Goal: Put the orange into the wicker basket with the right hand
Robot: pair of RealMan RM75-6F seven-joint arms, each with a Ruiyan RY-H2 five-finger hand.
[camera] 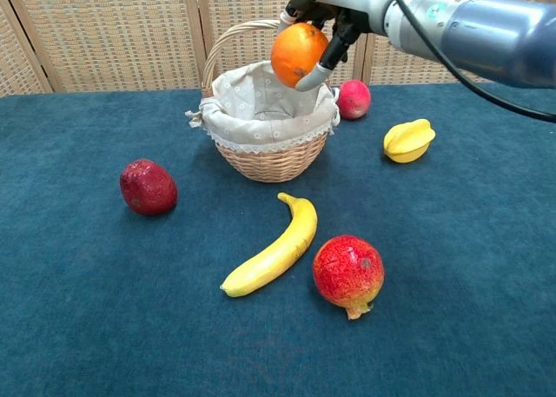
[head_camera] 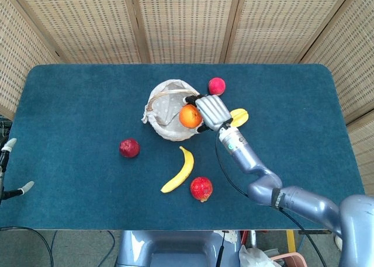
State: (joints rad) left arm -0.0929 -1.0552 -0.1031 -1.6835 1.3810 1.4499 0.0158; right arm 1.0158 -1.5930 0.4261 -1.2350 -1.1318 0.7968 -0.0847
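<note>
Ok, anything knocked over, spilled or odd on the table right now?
Nothing stands out. The wicker basket stands upright with its liner in place, the right hand holds the orange above it, and the other fruit lies apart on the cloth.

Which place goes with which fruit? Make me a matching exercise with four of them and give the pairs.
Things:
1. orange
2. banana
3. yellow star fruit
4. dark red fruit

Places:
A. alone on the cloth, left of the basket
B. held by the right hand above the basket
C. right of the basket
D. in front of the basket, beside the pomegranate

Pairs: 1-B, 2-D, 3-C, 4-A
</note>
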